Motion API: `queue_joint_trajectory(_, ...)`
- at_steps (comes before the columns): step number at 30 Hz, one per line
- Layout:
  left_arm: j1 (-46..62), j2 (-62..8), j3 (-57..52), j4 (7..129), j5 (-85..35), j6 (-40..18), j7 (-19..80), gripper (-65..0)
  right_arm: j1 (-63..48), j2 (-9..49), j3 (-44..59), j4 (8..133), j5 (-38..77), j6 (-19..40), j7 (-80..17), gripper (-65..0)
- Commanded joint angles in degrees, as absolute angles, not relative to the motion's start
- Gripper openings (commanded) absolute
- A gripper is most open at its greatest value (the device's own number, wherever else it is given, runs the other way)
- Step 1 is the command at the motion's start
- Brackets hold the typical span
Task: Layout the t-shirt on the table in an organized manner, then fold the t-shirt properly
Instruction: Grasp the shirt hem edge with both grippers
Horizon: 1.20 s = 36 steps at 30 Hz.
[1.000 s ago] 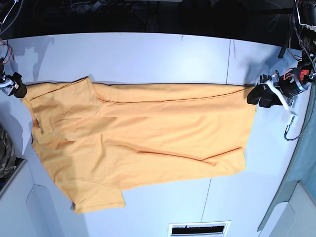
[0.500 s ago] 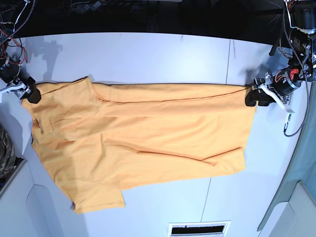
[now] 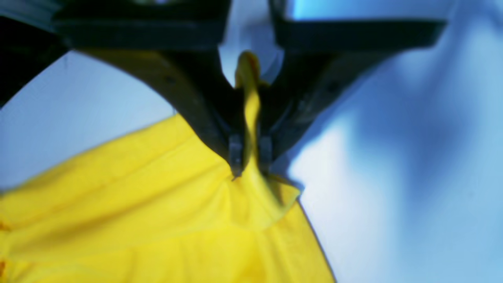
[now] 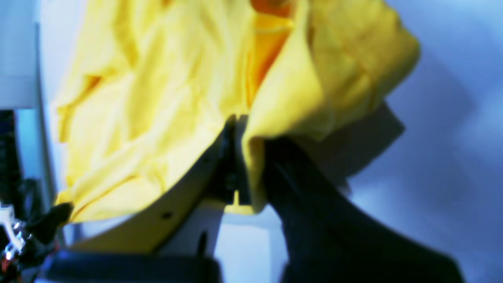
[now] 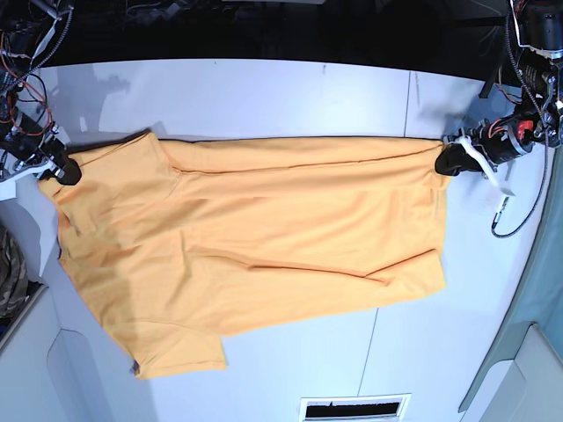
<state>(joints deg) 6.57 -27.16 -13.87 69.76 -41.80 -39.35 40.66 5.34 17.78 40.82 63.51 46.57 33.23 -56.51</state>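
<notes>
The orange-yellow t-shirt (image 5: 246,237) lies spread across the white table (image 5: 264,97), plain side up, one sleeve at the lower left. My left gripper (image 5: 442,161) is shut on the shirt's far right corner; the left wrist view shows cloth (image 3: 220,220) pinched between its dark fingers (image 3: 235,153). My right gripper (image 5: 67,171) is shut on the shirt's far left corner; the right wrist view shows bunched cloth (image 4: 165,98) clamped in the gripper (image 4: 243,173). The top edge is stretched between both grippers, slightly lifted.
A thin dark seam (image 5: 406,101) crosses the table at the right. A camouflage-patterned cloth (image 5: 9,272) shows at the left edge. A slotted vent (image 5: 354,408) sits at the table's near edge. Cables (image 5: 515,211) hang by the left arm.
Both grippers have closed on the shirt's corners. The shirt's right side has shifted with them.
</notes>
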Motion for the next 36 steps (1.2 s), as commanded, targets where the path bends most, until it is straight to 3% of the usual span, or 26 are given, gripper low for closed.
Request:
queue_joint_trajectory(1,7.4,-29.1,-14.3,72.1,-42.6,-40.0,40.4,-65.0,4.3,19.4,41.6,65.8,49.1,34.0,-57.0,-65.0)
queue_joint_trajectory(8,15.5,-32.3,-14.3,80.2,-42.7,-40.0,40.4,-65.0,-6.9,20.1,42.6,75.7,49.3,34.3,-57.2,-65.0)
queue_joint_trajectory(18,17.8,-32.3,-14.3,80.6,-42.7,-40.0,42.7,-65.0,-17.6,20.1,42.6,81.3,49.8,34.3,-56.0,-65.0)
queue_joint_trajectory(20,17.8,-32.2,-14.3,80.6,-43.2,-40.0,42.7,-60.3,-18.4,19.8,42.6,81.3,49.3,34.3,-54.6,-65.0)
queue_joint_trajectory(21,17.8,-32.3,-14.3,80.6,-44.4,-40.0,42.7,-56.0,-18.5,19.8,42.6,81.3,48.8,34.3,-53.9,-64.0)
queue_joint_trajectory(23,17.8,-32.3,-14.3,80.6,-46.5,-40.0,42.7,-47.1,-18.4,19.7,42.6,81.3,48.4,33.8,-53.3,-47.9)
queue_joint_trajectory(25,17.8,-32.4,-14.3,80.8,-47.6,-40.0,42.8,-40.0,-18.4,19.7,42.9,81.3,47.9,33.7,-53.0,-37.3)
queue_joint_trajectory(31,17.8,-32.9,-15.5,87.6,-54.0,-40.0,50.3,-38.4,-18.4,19.9,50.7,83.9,48.0,33.6,-51.9,-36.1)
queue_joint_trajectory(36,17.3,-35.1,-15.8,93.9,-55.0,-40.0,48.0,-38.4,-15.8,22.0,54.3,85.7,47.1,33.1,-48.7,-36.1)
